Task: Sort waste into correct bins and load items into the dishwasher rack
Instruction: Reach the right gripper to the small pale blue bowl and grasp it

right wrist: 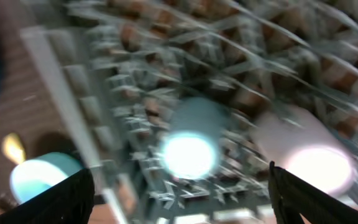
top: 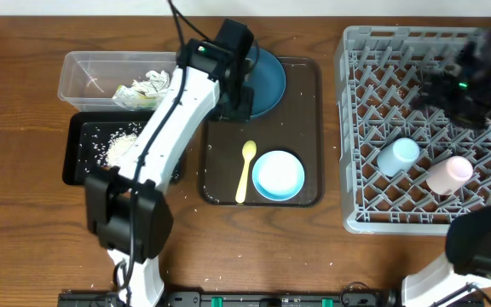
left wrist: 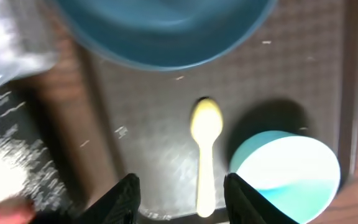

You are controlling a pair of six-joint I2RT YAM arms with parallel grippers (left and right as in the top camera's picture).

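The dark blue bowl (top: 267, 78) sits at the back of the brown serving tray, partly under my left gripper (top: 235, 95). The left wrist view shows that gripper (left wrist: 182, 199) open and empty above the tray, with the blue bowl (left wrist: 166, 31) ahead. The pale yellow spoon (top: 246, 169) (left wrist: 207, 143) and the white bowl (top: 278, 175) (left wrist: 284, 168) lie below it. The light blue cup (top: 397, 155) (right wrist: 190, 152) and pink cup (top: 448, 173) (right wrist: 309, 158) lie in the grey rack (top: 356, 128). My right gripper (top: 460, 89) (right wrist: 180, 186) hovers open over the rack. That view is blurred.
The brown serving tray (top: 307, 128) sits mid-table. The clear tub (top: 83, 72) at the back left holds crumpled paper (top: 143, 85). The black tray (top: 79, 158) in front of it holds rice (top: 118, 145). Loose grains dot the serving tray. A carrot piece shows.
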